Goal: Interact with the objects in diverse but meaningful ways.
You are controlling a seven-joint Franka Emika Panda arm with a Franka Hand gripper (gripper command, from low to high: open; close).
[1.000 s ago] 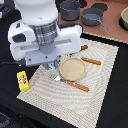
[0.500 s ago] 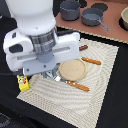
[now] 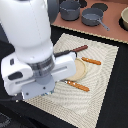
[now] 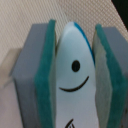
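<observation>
Filling most of the exterior view's left: the white arm [image 3: 32, 55], hanging low over the striped mat [image 3: 95, 75] and hiding the fingers. In the wrist view, hand [image 4: 75, 75] clamped on the white fish [image 4: 76, 75], teal pads [image 4: 50, 80] pressing both flanks, painted eye and smile facing the camera. Right of the arm, on the mat: a round wooden plate [image 3: 80, 69], with orange-handled cutlery [image 3: 91, 61] beside it. Farther right, at the back of the surface: grey pots [image 3: 92, 17].
</observation>
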